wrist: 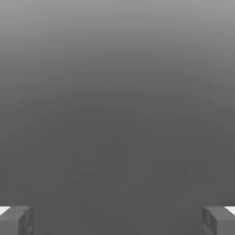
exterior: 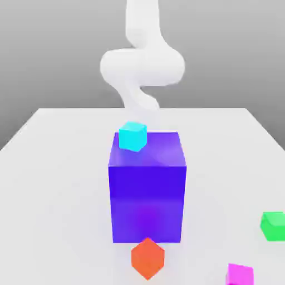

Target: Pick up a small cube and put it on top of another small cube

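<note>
The end effector [wrist: 117, 220] is gaping wide, holding nothing; the cyan cube [exterior: 132, 136] is sitting atop the blue block [exterior: 147, 189].

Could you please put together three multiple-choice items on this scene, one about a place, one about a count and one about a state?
1. Where is the cyan cube?
A. On top of the big blue block
B. On the table beside the green cube
C. Stacked on the orange cube

2. How many small cubes are in the exterior view?
A. Two
B. Four
C. Six

3. What state is the gripper in?
A. Shut on the cyan cube
B. Shut on nothing
C. Open, holding nothing

Answers:
1. A, since it sits near the block's top corner at the exterior view's left.
2. B, counting cyan, orange cube, green cube and magenta cube.
3. C, because the hand view shows the fingertips far apart with nothing between them.
</note>
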{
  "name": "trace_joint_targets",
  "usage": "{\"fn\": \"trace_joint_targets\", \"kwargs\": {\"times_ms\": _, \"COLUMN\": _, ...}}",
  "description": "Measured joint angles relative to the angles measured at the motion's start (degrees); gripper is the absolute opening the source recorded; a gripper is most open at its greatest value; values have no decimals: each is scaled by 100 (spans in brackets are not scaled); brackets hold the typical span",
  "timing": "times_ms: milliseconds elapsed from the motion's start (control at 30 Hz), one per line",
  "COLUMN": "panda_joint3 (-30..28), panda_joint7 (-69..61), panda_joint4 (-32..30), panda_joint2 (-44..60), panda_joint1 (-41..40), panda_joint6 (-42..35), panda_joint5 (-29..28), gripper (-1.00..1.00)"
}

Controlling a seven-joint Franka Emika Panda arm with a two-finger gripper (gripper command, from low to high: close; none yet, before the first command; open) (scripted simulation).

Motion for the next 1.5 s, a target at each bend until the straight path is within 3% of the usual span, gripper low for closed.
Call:
{"fn": "trace_joint_targets", "kwargs": {"times_ms": 333, "panda_joint3": -400, "panda_joint7": -2052, "panda_joint4": 94, "panda_joint2": 2120, "panda_joint1": 1069, "panda_joint6": 556, "panda_joint5": 514, "gripper": 0}}
{"fn": "trace_joint_targets", "kwargs": {"times_ms": 633, "panda_joint3": -274, "panda_joint7": -3760, "panda_joint4": 173, "panda_joint2": 3983, "panda_joint1": 1619, "panda_joint6": 1059, "panda_joint5": 818, "gripper": 0}}
{"fn": "trace_joint_targets", "kwargs": {"times_ms": 800, "panda_joint3": -140, "panda_joint7": -4484, "panda_joint4": 207, "panda_joint2": 4987, "panda_joint1": 1768, "panda_joint6": 1368, "panda_joint5": 664, "gripper": 0}}
{"fn": "trace_joint_targets", "kwargs": {"times_ms": 1000, "panda_joint3": -45, "panda_joint7": -5051, "panda_joint4": 250, "panda_joint2": 6154, "panda_joint1": 1966, "panda_joint6": 1775, "panda_joint5": 103, "gripper": 0}}
{"fn": "trace_joint_targets", "kwargs": {"times_ms": 1133, "panda_joint3": -16, "panda_joint7": -5135, "panda_joint4": 407, "panda_joint2": 6986, "panda_joint1": 1978, "panda_joint6": 2362, "panda_joint5": 49, "gripper": 0}}
{"fn": "trace_joint_targets", "kwargs": {"times_ms": 1167, "panda_joint3": -9, "panda_joint7": -5143, "panda_joint4": 435, "panda_joint2": 7118, "panda_joint1": 1972, "panda_joint6": 2463, "panda_joint5": 54, "gripper": -100}}
{"fn": "trace_joint_targets", "kwargs": {"times_ms": 1367, "panda_joint3": -4, "panda_joint7": -5146, "panda_joint4": 450, "panda_joint2": 7184, "panda_joint1": 1969, "panda_joint6": 2501, "panda_joint5": 56, "gripper": -100}}
{"fn": "trace_joint_targets", "kwargs": {"times_ms": 1500, "panda_joint3": -33, "panda_joint7": -5123, "panda_joint4": 321, "panda_joint2": 6597, "panda_joint1": 1993, "panda_joint6": 2045, "panda_joint5": 21, "gripper": -100}}
